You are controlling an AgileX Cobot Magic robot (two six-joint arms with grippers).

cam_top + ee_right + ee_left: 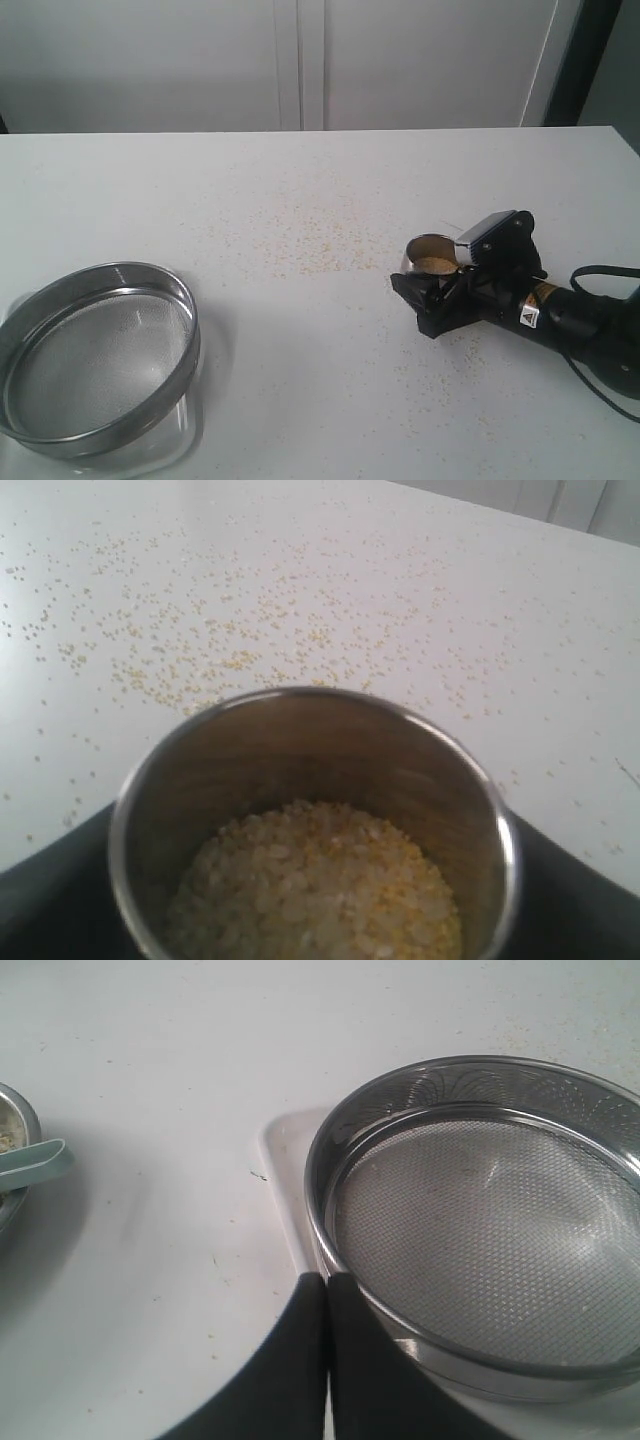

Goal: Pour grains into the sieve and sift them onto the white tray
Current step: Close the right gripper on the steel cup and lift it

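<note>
The sieve [100, 350], a wide steel ring with grey mesh, rests on the white tray [160, 462] at the table's near left; its mesh is bare. The left wrist view shows my left gripper [328, 1285] shut and empty, its tips by the sieve [480, 1250] rim and the tray [285, 1160] edge. At the right, my right gripper [437, 268] lies low on the table with a small steel cup [432, 255] between its fingers [50, 890]. Grains [320, 880] fill the cup's [310, 750] bottom. The fingers hug the cup wall; I cannot see whether they press it.
Loose grains [300, 240] are scattered over the white table [320, 380] between cup and sieve, and more around the cup [230, 660]. A steel vessel with a pale green handle [35, 1163] shows at the left wrist view's edge. A wall stands behind the table.
</note>
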